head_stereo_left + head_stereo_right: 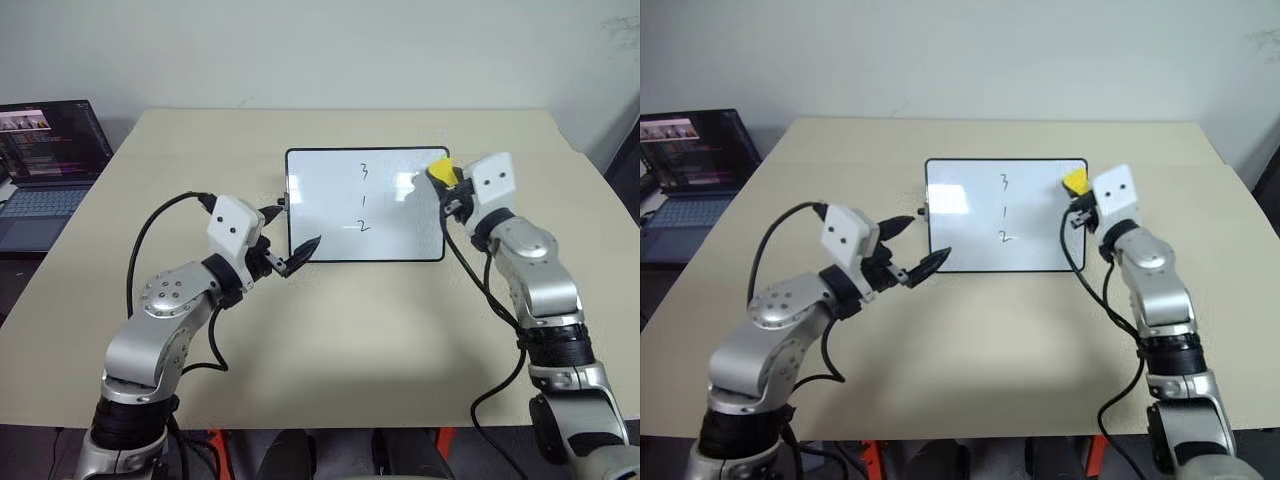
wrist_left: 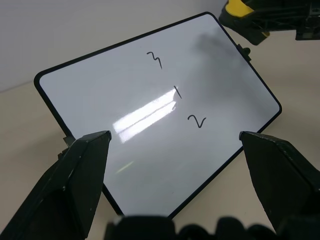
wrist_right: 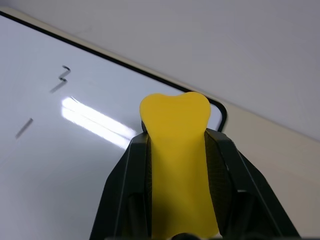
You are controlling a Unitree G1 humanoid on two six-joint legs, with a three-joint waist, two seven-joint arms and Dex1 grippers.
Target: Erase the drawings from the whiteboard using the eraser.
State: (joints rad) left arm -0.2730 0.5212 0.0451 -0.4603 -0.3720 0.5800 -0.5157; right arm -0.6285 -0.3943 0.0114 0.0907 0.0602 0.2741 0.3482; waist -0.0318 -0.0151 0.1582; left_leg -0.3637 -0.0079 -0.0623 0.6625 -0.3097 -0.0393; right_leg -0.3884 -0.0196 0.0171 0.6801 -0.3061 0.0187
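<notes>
Beige tabletop (image 1: 340, 330) carries the whiteboard (image 1: 320, 215) at its centre, propped up at an angle. Nearest the viewer, the left gripper (image 1: 292, 250) hovers at the board's near left corner, fingers apart, holding nothing. On the board, the drawings (image 1: 363, 198), a 3, a 1 and a 2, run in a column, all unerased. At the board's far right corner, the right gripper (image 1: 443, 182) is clamped on the yellow eraser (image 1: 439, 170), above the surface. To wipe well, it likely should press the eraser flat and sweep across each digit while the left gripper steadies the frame.
</notes>
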